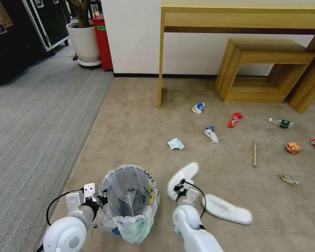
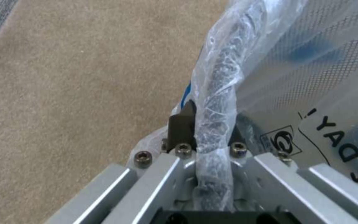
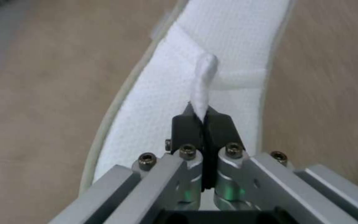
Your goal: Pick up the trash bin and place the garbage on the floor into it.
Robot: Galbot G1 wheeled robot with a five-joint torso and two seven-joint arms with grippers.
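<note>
The right claw [image 3: 202, 119] has its black fingers pressed together on a pinched-up fold of the white slipper's [image 3: 212, 77] strap, the slipper hanging from it, lifted off the floor [image 1: 136, 115], a beige carpet; in the head view this slipper [image 1: 183, 175] sits just right of the trash bin [image 1: 129, 203]. The left claw [image 2: 210, 124] is clamped on the bag-wrapped rim of the trash bin [image 2: 311, 77], one dark finger [image 2: 182, 124] outside the rim and the crinkled plastic roll running between the fingers; black lettering shows on the liner inside. The bin stands low in the head view between the two arms, the left claw [image 1: 96, 199] at its left edge. A second white slipper [image 1: 227, 209] lies just right of the right arm. Farther out the garbage is scattered: a pale blue mask [image 1: 175, 144], a blue-white wrapper [image 1: 211, 133], a small carton [image 1: 198, 108], a red wrapper [image 1: 235, 119], a green-label bottle [image 1: 281, 123], a wooden stick [image 1: 254, 153] and an orange wrapper [image 1: 293, 147].
</note>
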